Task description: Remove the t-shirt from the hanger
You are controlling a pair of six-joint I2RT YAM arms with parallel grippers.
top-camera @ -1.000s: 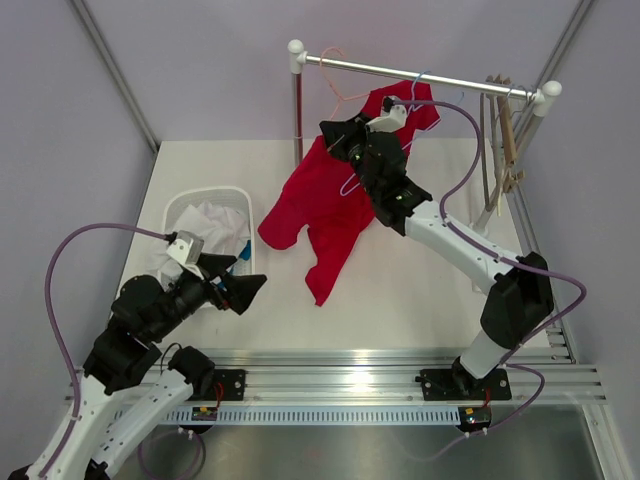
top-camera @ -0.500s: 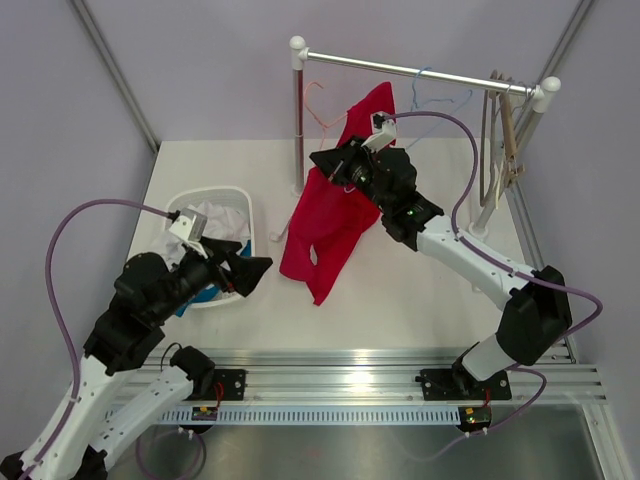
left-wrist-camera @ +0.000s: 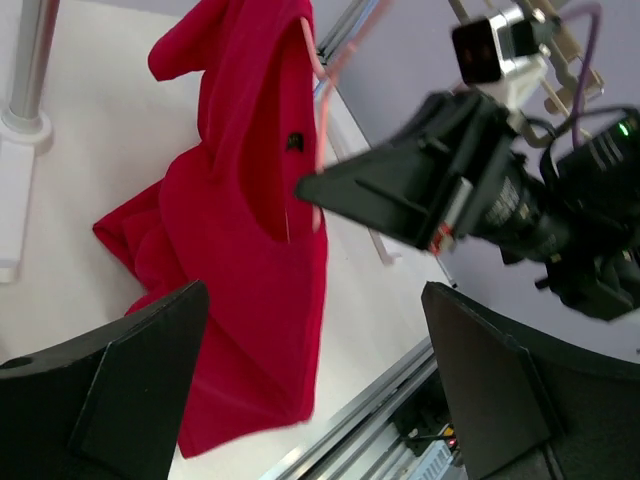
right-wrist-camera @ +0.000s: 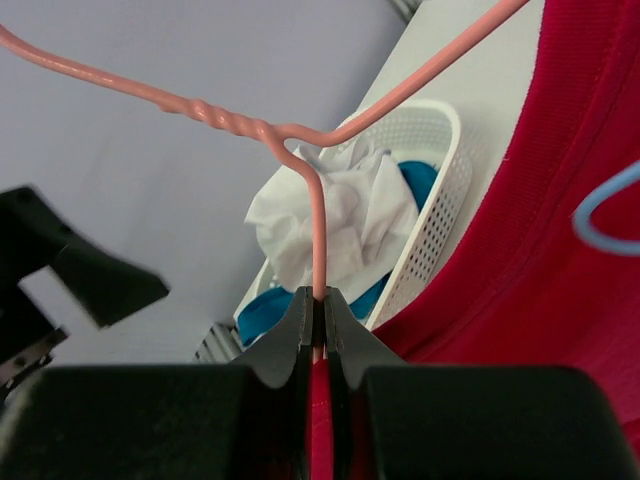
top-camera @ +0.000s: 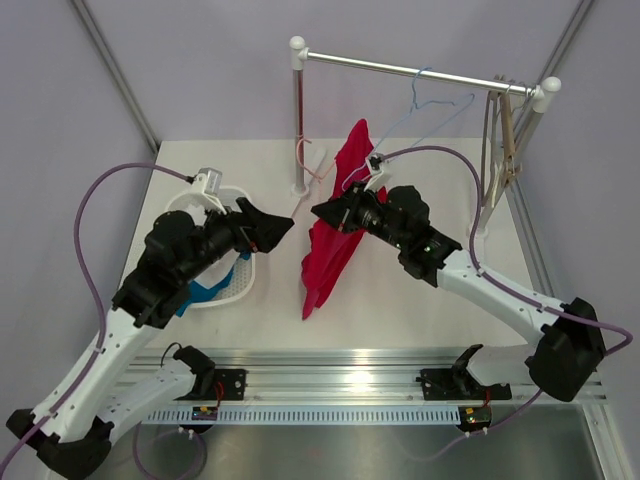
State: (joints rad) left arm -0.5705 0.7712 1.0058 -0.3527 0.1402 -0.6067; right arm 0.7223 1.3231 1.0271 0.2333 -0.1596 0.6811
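The red t-shirt hangs on a pink wire hanger held off the rail, above the middle of the table. My right gripper is shut on the hanger's wire at the shirt's collar; in the right wrist view the jaws pinch the pink wire with red cloth beside them. My left gripper is open and empty, just left of the shirt and apart from it. In the left wrist view its fingers frame the shirt and the hanger.
A white basket with white and blue clothes stands at the left. The clothes rail at the back carries a blue wire hanger and wooden hangers. Its left post stands behind the shirt.
My right gripper has pulled the hanger and shirt off the rail, down and forward. My left arm has risen and reached right toward the shirt.
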